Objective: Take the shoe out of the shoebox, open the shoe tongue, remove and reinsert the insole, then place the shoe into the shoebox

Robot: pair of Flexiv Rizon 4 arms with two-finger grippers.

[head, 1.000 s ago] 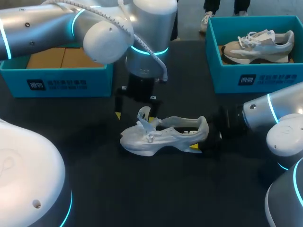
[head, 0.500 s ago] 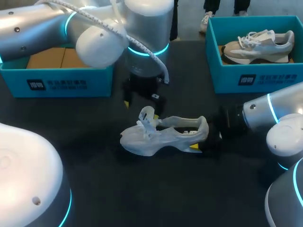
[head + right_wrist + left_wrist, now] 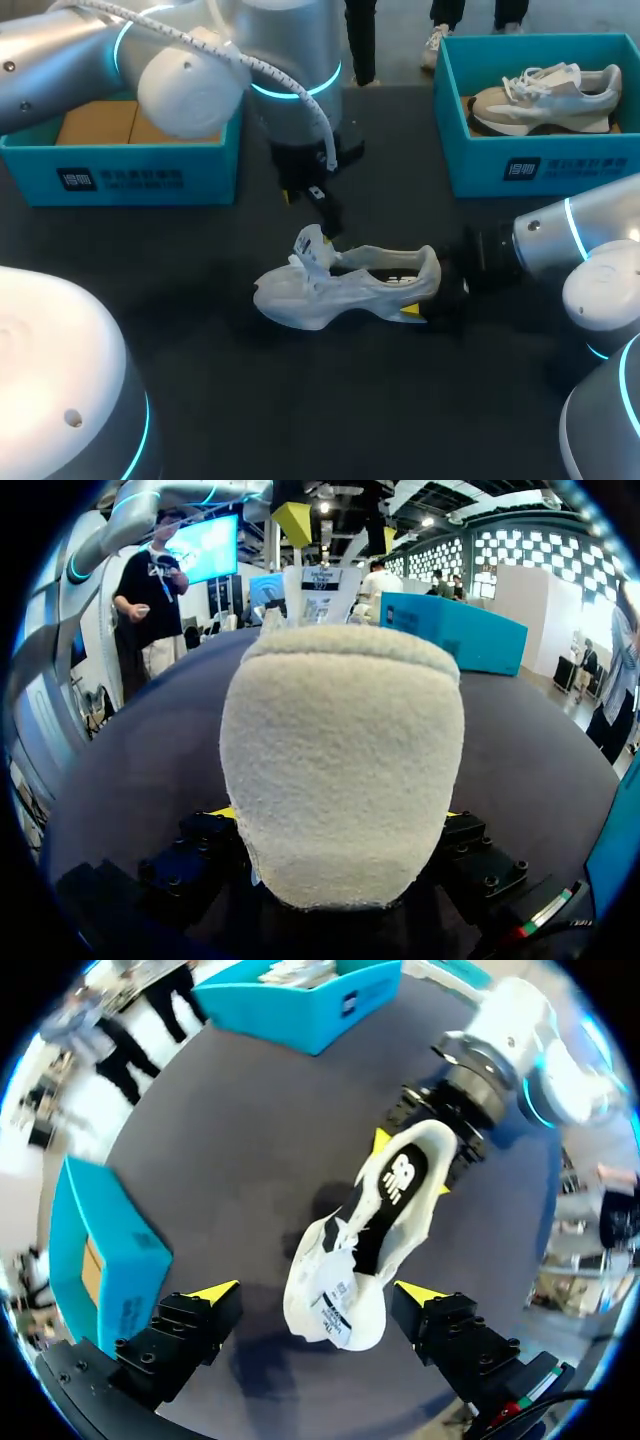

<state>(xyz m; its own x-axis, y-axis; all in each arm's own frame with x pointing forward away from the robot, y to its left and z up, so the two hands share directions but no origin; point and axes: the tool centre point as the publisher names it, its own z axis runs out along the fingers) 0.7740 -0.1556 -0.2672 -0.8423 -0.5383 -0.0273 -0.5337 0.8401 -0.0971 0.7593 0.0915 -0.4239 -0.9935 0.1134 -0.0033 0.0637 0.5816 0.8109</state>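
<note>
A white shoe lies in the middle of the black table, its tongue raised. In the left wrist view the shoe shows a dark insole inside. My left gripper hangs open above the tongue end, touching nothing; its yellow fingertips stand wide on either side of the toe below. My right gripper is shut on the shoe's heel, which fills the right wrist view as a fuzzy heel between the fingers. From the left wrist it shows as the right gripper clamping the heel.
A teal shoebox with a cardboard lining stands at the back left, under my left arm. Another teal shoebox at the back right holds a beige sneaker. Bare table lies in front of the shoe.
My left gripper has lifted up and back from the shoe's tongue and turned about its axis. The shoe and my right arm have kept still.
</note>
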